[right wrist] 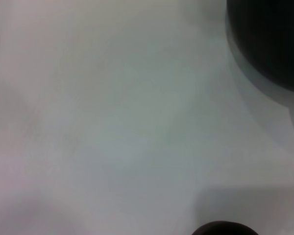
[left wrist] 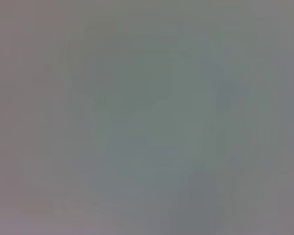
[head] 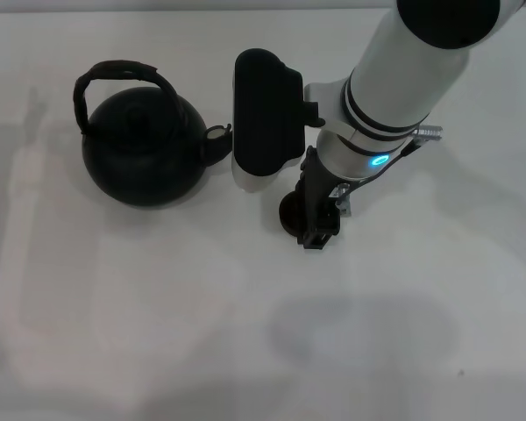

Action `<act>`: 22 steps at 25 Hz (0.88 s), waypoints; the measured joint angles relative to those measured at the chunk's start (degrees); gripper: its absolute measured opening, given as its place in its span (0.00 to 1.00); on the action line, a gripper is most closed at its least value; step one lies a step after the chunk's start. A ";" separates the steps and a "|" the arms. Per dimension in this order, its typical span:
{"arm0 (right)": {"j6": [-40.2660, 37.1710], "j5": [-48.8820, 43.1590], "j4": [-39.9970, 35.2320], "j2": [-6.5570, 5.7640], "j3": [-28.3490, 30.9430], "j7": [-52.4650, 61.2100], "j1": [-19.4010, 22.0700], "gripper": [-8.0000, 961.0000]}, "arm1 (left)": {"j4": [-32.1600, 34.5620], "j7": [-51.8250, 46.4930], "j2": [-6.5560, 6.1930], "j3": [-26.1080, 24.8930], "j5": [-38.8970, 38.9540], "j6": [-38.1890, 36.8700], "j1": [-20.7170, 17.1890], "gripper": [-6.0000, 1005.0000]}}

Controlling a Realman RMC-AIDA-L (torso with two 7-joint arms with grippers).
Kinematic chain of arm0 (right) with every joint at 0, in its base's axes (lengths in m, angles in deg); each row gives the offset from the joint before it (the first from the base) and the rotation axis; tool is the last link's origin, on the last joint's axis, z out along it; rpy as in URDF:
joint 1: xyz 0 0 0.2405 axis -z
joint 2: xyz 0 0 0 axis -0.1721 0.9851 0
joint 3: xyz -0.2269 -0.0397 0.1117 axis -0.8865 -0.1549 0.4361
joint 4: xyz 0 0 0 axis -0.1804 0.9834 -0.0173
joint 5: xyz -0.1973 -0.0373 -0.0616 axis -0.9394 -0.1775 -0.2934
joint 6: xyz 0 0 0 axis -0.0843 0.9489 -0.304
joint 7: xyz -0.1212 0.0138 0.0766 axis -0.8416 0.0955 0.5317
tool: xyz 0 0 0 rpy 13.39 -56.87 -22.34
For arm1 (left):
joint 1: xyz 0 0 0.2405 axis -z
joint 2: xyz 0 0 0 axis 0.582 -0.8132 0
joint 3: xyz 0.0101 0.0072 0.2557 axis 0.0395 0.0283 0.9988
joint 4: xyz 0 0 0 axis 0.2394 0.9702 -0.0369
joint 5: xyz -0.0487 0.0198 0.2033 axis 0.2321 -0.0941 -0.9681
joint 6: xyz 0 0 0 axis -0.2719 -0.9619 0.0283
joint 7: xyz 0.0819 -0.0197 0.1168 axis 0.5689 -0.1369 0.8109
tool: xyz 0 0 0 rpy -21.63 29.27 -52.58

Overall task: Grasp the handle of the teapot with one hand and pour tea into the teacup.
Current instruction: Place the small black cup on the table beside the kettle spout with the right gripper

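The matte-black teapot [head: 142, 149] stands on the white table at the left of the head view, its spout [head: 216, 136] pointing right. The dark arched handle [head: 114, 74] loops over its top, with nothing holding it. The small dark teacup [head: 290, 215] stands right of the teapot, partly hidden by my right gripper [head: 318, 232], which reaches down right beside it. In the right wrist view the teapot [right wrist: 269, 39] is a dark mass and the teacup's rim [right wrist: 225, 229] shows at the edge. My left gripper is out of view.
My right arm [head: 403, 79] comes in from the upper right, with a black and white housing [head: 263, 118] close to the spout. The white table [head: 158, 333] spreads all around. The left wrist view shows only a blank grey surface.
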 joint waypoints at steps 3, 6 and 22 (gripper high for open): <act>0.01 0.06 0.00 0.00 -0.04 -0.17 -0.02 0.80 | -0.05 0.00 0.00 0.00 0.00 0.00 0.11 0.87; -0.18 0.13 0.00 0.00 -0.47 -0.52 -0.04 0.80 | -0.22 0.00 0.00 0.00 0.00 0.00 0.23 0.87; -0.34 0.37 0.00 0.00 -0.91 -0.40 -0.04 0.81 | -0.39 0.00 0.00 0.30 0.00 0.00 0.25 0.87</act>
